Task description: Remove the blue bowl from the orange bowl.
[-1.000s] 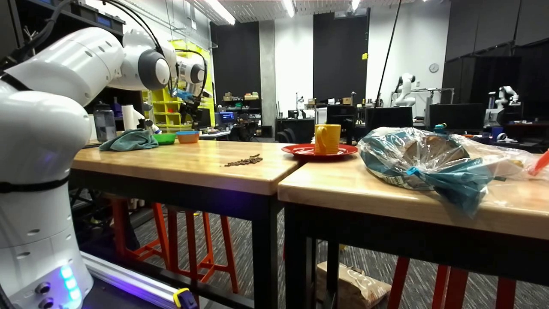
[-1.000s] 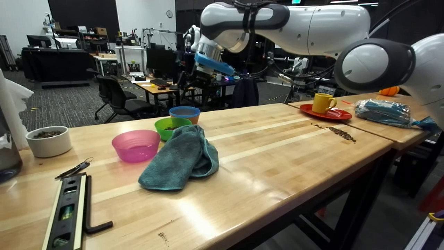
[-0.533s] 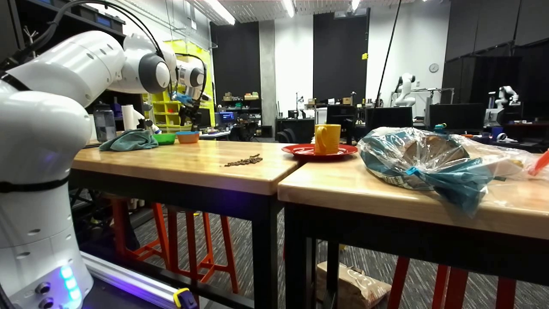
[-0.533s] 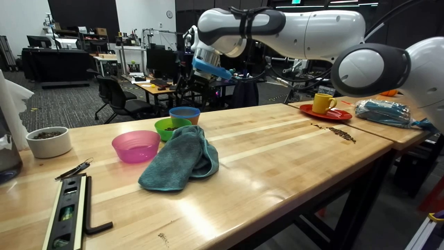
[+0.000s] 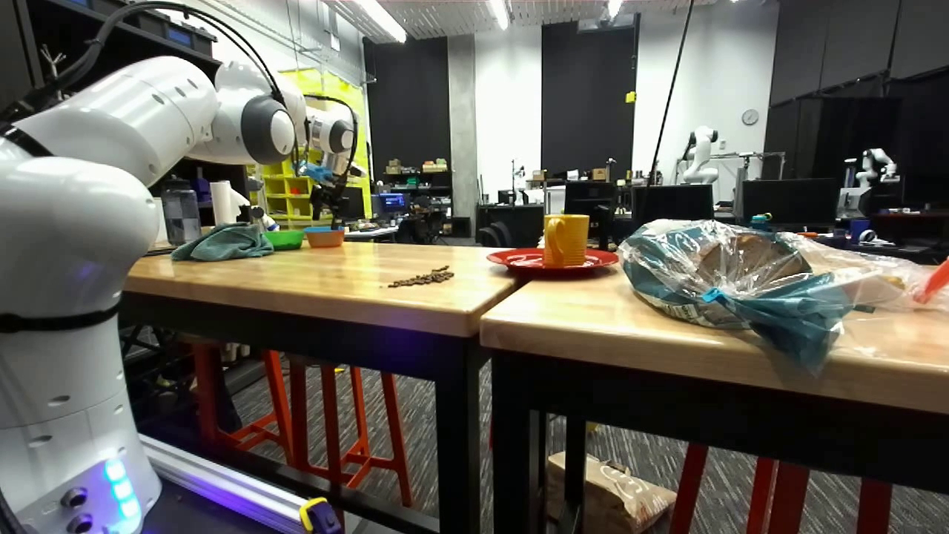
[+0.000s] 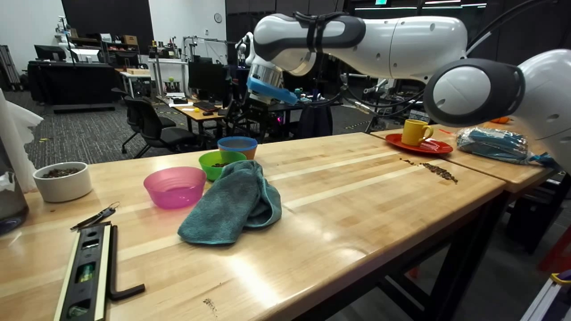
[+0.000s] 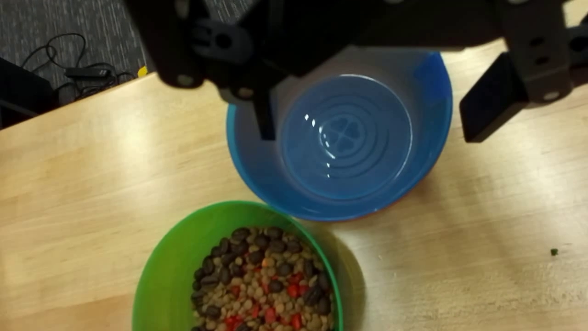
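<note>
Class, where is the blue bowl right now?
In an exterior view, the blue bowl sits inside the orange bowl, left of centre, just behind and right of the green bowl.

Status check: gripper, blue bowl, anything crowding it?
Gripper open overhead, holding nothing. Target blue bowl not yet lifted, nested in orange bowl. Green bowl close alongside, might crowd the lift.
</note>
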You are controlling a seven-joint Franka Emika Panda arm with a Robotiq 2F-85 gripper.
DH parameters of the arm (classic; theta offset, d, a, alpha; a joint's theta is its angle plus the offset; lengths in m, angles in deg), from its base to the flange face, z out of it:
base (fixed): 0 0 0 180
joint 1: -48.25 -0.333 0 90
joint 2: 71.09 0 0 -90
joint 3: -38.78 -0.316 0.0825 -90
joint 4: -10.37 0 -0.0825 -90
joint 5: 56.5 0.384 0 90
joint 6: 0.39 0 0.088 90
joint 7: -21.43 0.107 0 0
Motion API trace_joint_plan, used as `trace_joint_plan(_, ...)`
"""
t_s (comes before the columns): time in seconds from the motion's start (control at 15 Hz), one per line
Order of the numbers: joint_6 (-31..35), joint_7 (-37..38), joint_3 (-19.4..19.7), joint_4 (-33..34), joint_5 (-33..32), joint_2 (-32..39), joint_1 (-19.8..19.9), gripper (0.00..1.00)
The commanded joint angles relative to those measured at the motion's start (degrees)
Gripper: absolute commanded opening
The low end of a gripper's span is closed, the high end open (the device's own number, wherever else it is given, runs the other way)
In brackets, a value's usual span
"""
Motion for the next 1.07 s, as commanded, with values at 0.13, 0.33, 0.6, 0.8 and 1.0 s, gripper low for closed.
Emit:
trace_joint_plan(0.13,-0.9,1.2,0.7,2.3,-1.0,1.0,-0.8,1.0)
trace_joint_plan(0.33,-0.8,1.2,0.7,2.3,-1.0,1.0,-0.8,0.74)
trace_joint_plan(0.6,-0.8,1.2,0.7,2.1,-1.0,0.9,-0.8,0.54)
trace_joint_plan(0.8,-0.8,1.2,0.7,2.1,-1.0,0.8,-0.7,0.51)
trace_joint_plan(1.0,-0.8,1.2,0.8,1.9,-1.0,0.7,-0.6,0.33)
